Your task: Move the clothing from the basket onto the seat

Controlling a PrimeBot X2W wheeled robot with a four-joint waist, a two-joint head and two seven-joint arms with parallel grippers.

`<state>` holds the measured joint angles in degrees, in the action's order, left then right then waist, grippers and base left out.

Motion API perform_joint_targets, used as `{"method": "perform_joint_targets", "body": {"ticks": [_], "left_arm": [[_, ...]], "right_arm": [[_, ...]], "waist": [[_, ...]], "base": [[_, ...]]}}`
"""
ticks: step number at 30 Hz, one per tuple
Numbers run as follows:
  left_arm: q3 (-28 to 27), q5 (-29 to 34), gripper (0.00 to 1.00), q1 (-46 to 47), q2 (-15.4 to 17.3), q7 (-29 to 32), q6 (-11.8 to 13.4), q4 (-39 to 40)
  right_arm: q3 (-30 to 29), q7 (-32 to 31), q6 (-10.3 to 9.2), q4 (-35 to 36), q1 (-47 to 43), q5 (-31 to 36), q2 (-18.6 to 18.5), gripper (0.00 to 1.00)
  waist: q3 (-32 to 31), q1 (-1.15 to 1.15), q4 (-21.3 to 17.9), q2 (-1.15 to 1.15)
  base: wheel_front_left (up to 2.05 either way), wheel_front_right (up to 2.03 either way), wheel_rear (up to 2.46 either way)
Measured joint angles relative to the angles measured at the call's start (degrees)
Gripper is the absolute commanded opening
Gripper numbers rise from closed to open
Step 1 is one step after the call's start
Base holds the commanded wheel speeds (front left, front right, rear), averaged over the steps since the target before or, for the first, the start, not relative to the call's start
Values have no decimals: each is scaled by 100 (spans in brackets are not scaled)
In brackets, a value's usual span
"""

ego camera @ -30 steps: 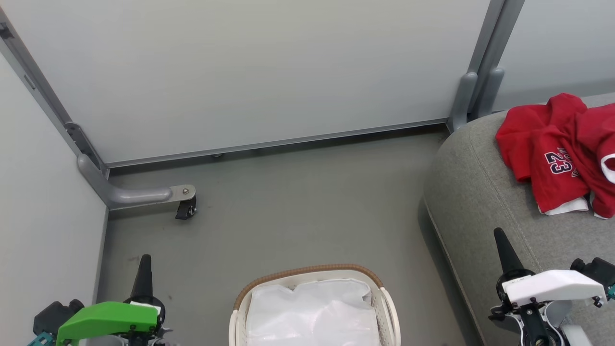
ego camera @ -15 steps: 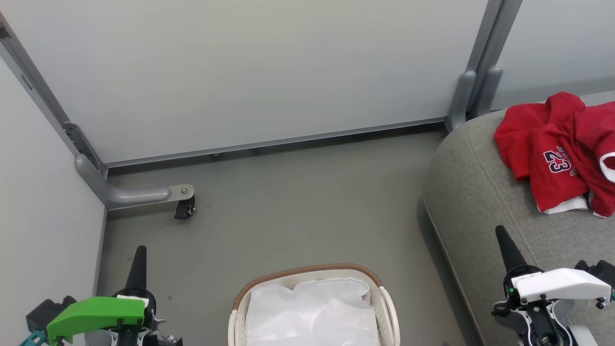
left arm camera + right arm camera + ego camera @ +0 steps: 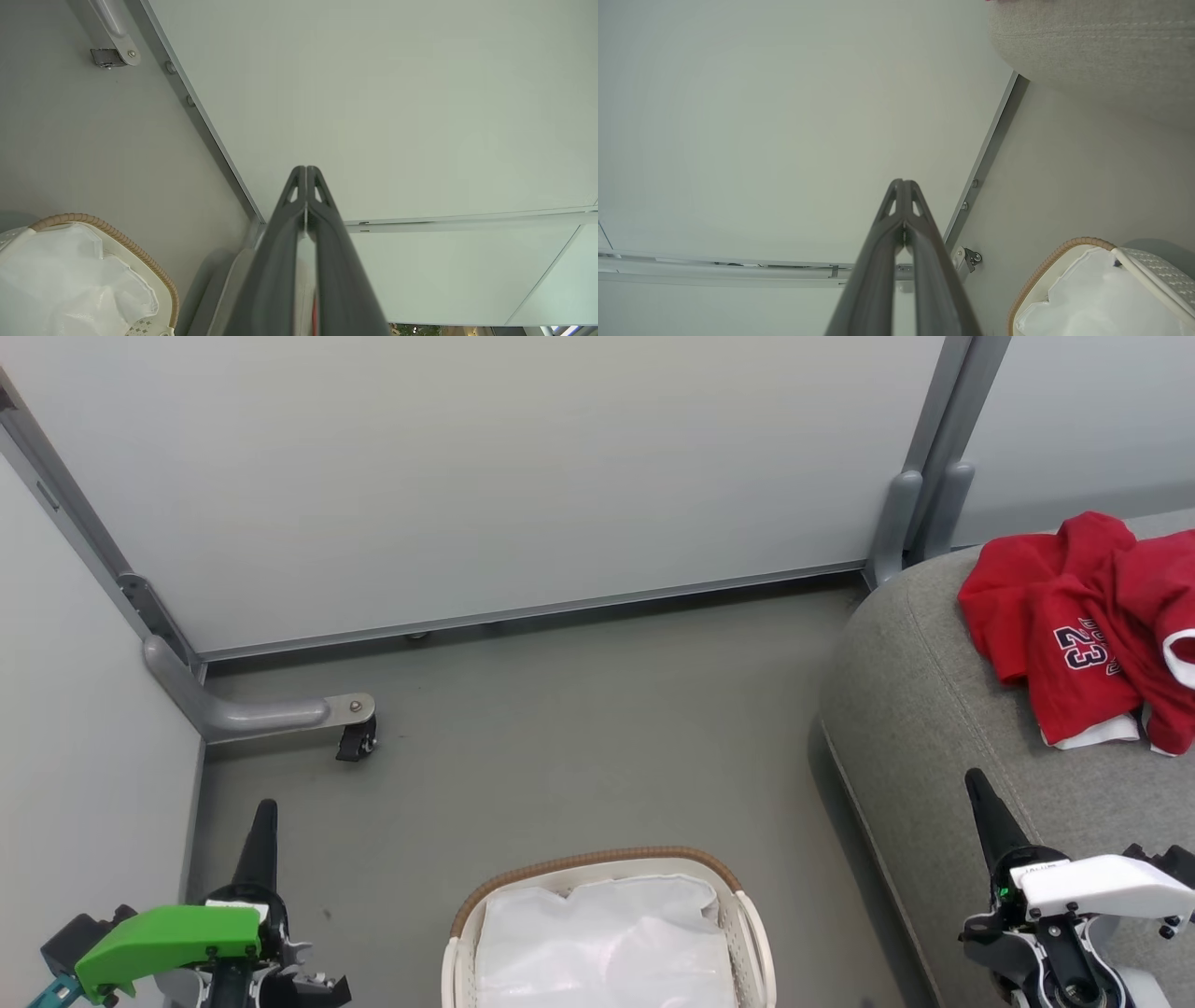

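The red clothing (image 3: 1088, 625), white-trimmed and printed with a dark 23, lies crumpled on the grey seat (image 3: 924, 709) at the right. The basket (image 3: 607, 863) stands on the floor at bottom centre, holding just its white cloth liner (image 3: 602, 943); it also appears in the left wrist view (image 3: 117, 242) and the right wrist view (image 3: 1045, 270). My left gripper (image 3: 261, 817) is shut and empty at the lower left, left of the basket. My right gripper (image 3: 980, 789) is shut and empty over the seat's front, below the clothing. Both wrist views show fingertips pressed together (image 3: 306, 170) (image 3: 902, 183).
Grey partition panels wall the space behind and on the left. A partition foot with a castor (image 3: 355, 739) sticks out onto the floor at the left. A double grey post (image 3: 920, 518) rises behind the seat's corner. Open floor (image 3: 579, 728) lies between basket and wall.
Both grippers have risen slightly higher in the head view and stay shut. The whole picture has shifted a little, so the camera moved. Clothing and basket lie as before.
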<state>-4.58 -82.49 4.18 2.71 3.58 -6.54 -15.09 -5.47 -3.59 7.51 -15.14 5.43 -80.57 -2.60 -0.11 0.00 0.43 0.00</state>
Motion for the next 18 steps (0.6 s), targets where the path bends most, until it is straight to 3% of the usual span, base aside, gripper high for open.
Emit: {"method": "perform_joint_targets", "body": {"ticks": [18], "left_arm": [[-124,-658,0,115,0,196,-52,60]], "right_arm": [[-73,-197,-1,69,27,-784,-7,0]], "waist": [[19,0,-28,0]], "base": [[0,0,0]]}}
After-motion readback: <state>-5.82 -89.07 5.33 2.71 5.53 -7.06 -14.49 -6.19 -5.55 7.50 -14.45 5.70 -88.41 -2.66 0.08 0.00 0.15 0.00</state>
